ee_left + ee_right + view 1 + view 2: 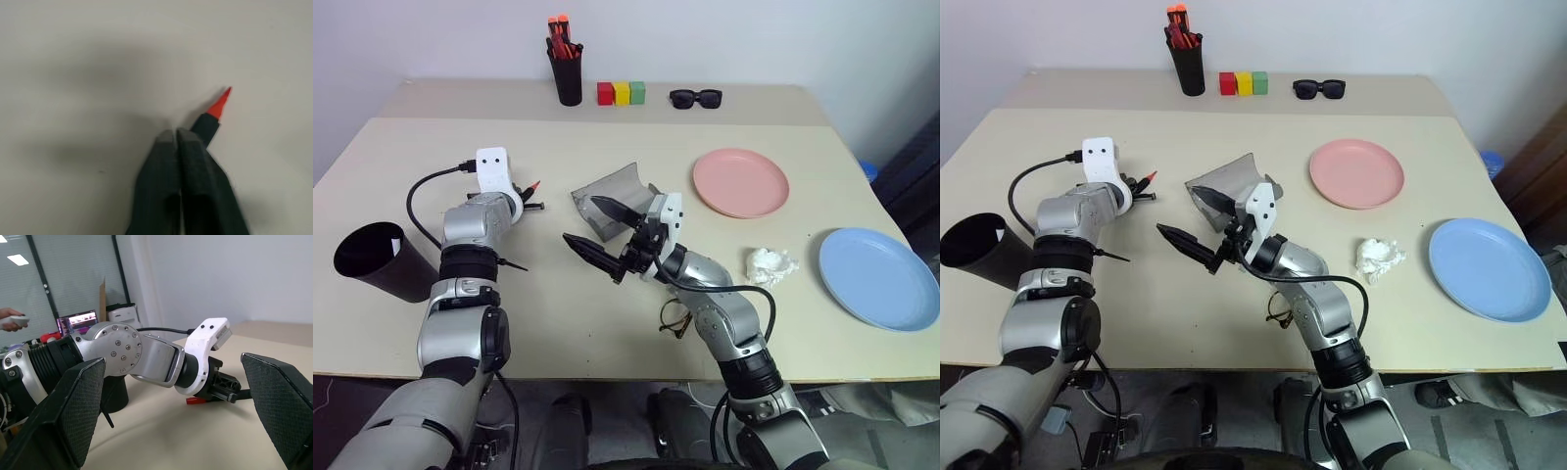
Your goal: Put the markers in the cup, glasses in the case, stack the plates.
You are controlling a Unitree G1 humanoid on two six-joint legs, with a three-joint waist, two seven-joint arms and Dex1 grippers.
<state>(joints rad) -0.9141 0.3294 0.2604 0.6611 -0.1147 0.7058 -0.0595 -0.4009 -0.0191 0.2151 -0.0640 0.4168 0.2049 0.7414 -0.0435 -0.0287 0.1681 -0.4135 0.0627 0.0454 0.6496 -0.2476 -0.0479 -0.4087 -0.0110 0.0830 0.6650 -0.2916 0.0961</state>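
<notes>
The left gripper (pixel 177 139) is down at the table (pixel 607 323), its two black fingers pressed together; in its wrist view the black marker with the red-orange tip (pixel 215 113) pokes out from just behind and beside them, so whether the fingers have actually pinched it or merely closed alongside it cannot be told. That low, forward reach makes sense as a pick, since this marker has to go into the wide black cup (pixel 377 262), which lies tipped on its side near the table's left edge, mouth facing outward, close to the left arm and an easy carry away. The white marker is not clearly made out. The right gripper (pixel 607 240) hangs above the middle of the table with its jaws spread wide and nothing between them, turned toward the left arm, probably parked out of the way while that arm works. Just beyond it the grey case (pixel 612 194) stands with its lid up, ready to receive the wire-framed glasses (pixel 674 318), which lie near the front edge partly under the right forearm. The pink plate (pixel 741 182) and the blue plate (pixel 878 278) rest well apart on the right, not yet stacked, with a crumpled tissue (pixel 771 264) between them. The pen holder (pixel 569 73), coloured blocks (pixel 622 93) and sunglasses (pixel 695 98) line the far edge
</notes>
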